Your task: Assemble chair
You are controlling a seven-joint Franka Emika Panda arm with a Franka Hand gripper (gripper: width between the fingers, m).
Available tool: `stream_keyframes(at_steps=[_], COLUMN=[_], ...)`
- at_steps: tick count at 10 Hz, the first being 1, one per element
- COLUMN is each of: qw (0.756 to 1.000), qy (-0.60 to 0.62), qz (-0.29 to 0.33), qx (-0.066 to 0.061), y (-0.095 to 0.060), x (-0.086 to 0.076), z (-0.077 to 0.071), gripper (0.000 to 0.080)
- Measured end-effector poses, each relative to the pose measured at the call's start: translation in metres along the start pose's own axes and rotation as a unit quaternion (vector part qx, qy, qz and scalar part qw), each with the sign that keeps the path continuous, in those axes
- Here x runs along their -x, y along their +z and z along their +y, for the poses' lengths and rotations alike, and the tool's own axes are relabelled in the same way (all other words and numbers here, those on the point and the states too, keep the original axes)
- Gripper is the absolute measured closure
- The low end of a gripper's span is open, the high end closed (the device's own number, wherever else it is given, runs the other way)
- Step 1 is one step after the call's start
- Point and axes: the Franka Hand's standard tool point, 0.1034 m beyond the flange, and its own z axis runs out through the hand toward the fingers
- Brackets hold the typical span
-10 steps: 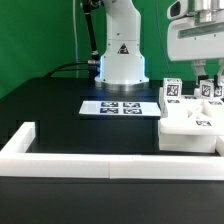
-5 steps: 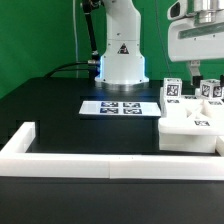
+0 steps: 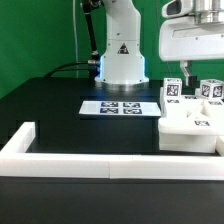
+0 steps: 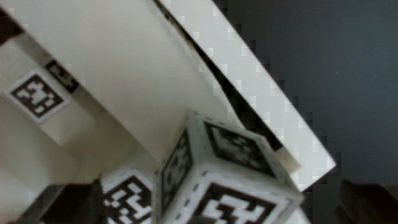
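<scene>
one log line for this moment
gripper: open, holds nothing | above chair | marker board: flat on table

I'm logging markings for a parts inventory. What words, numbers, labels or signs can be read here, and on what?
No readable words or numbers in either view.
Robot base: a black triangular warning sign; its symbol is too small to read.
Marker board: black-and-white square tags, patterns only, no text.
Chair parts: black-and-white square tags, patterns only; the same shows close up in the wrist view.
</scene>
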Motion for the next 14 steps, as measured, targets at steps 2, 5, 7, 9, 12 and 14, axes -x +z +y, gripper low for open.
stream_keyframes(at_steps=[2,5,7,9,12,14], qw=[0.995,0.977,0.968,0.967,0.97,0.975], qy=[-0.105,-0.213,-0.252,-0.253,-0.242,-0.224], qz=[0.0,0.002,0.003,0.003,0.003,0.004], qx=[0.0,0.008,0.011,0.012,0.012,0.012], y=[0.0002,0.0002,0.0003,0.0003,0.0002,0.0002], x=[-0.0007,0.0002,-0.001,-0.0013,-0.0014,-0.0016], z=[0.0011,-0.0001,0.001,0.0014,0.0014,0.0014], gripper=[0.015,0.015,0.015,0.0239,0.0516,0.0515])
